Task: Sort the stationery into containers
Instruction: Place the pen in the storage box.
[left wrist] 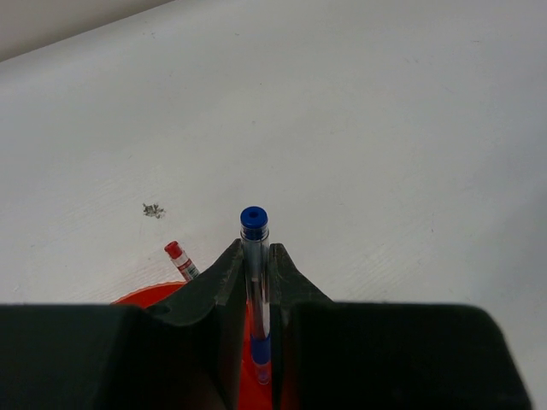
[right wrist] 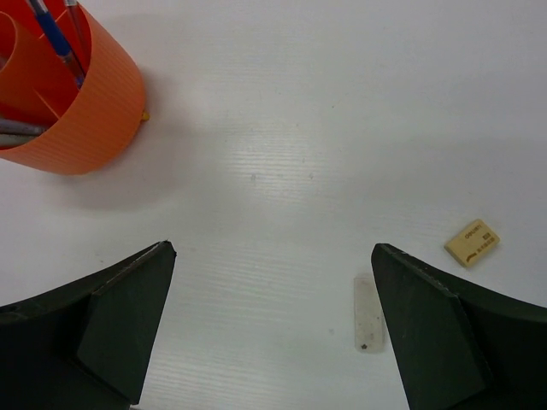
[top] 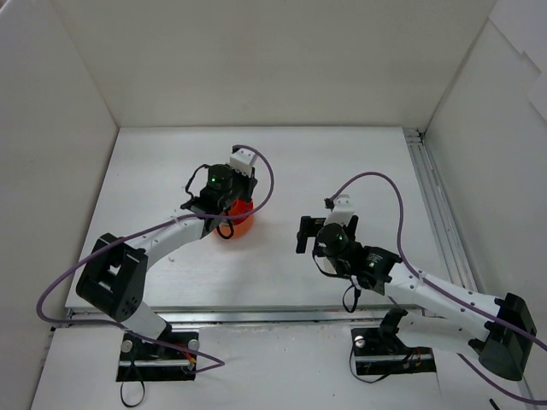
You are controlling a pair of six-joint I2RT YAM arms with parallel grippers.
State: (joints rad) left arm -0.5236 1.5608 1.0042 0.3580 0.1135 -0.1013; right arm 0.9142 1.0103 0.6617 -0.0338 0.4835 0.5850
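My left gripper [left wrist: 256,249] is shut on a clear blue-capped pen [left wrist: 255,224], held upright over the orange-red bowl [left wrist: 145,295]. A red-capped pen [left wrist: 181,260] sticks out over the bowl's rim to the left. From above, the left gripper [top: 220,205] sits right over the bowl [top: 241,224]. My right gripper [right wrist: 272,249] stands open over bare table, to the right of the bowl [right wrist: 96,111]. Blue pens [right wrist: 61,41] and a grey pen [right wrist: 17,131] stand in the bowl. A beige eraser [right wrist: 472,242] lies on the table to the right of the right gripper [top: 306,232].
A small clear strip [right wrist: 368,313] lies flat on the table near my right finger. A speck of dark debris [left wrist: 154,210] lies beyond the bowl. White walls enclose the table on three sides, with a rail [top: 436,205] along the right edge.
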